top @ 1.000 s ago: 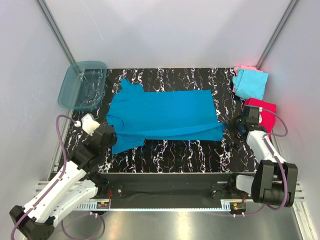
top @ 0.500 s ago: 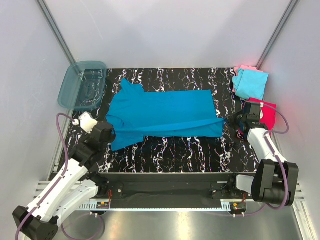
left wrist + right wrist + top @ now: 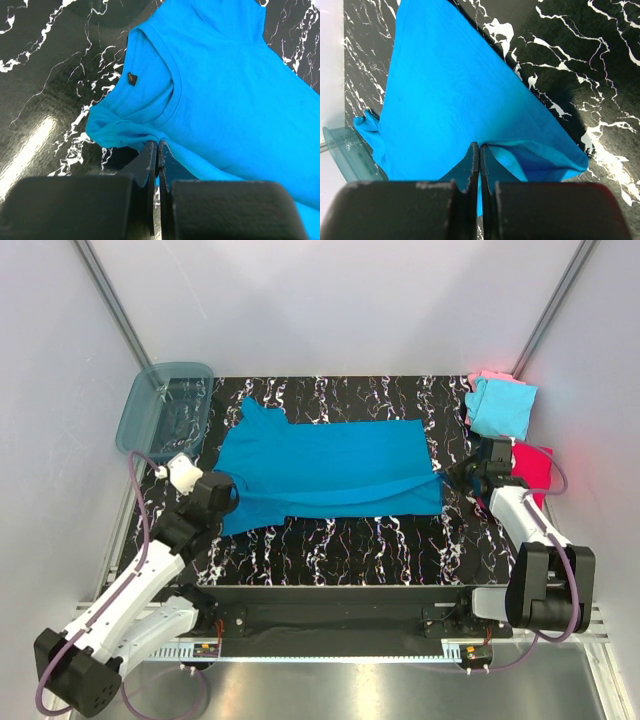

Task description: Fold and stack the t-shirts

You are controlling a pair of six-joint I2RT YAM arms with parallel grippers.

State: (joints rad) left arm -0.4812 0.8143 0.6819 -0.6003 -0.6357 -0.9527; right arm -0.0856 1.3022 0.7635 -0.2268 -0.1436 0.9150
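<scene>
**A:** The left gripper (image 3: 155, 148) is clamping shut on a bunched fold of the teal-blue t-shirt (image 3: 330, 462), just below the collar. The right gripper (image 3: 479, 148) is clenching the hem corner at the other end.

**B:** Where is the shirt lying?

**A:** It is spreading flat across the middle of the table (image 3: 350, 540), with its near edge rising between the two grips.

**B:** What is worrying you?

**A:** The knit is thin, limp and smooth, and each grip is catching only a small pinch at the fingertips. If the arms pull unevenly, I judge the edge could slip free, or the fold could land skewed and creased.

**B:** And the others?

**A:** The light cyan shirt (image 3: 500, 408) is lying on the pale pink shirt (image 3: 487, 376) at the far right corner. The magenta-red shirt (image 3: 538, 468) is sitting nearer, beside the right arm.
</scene>
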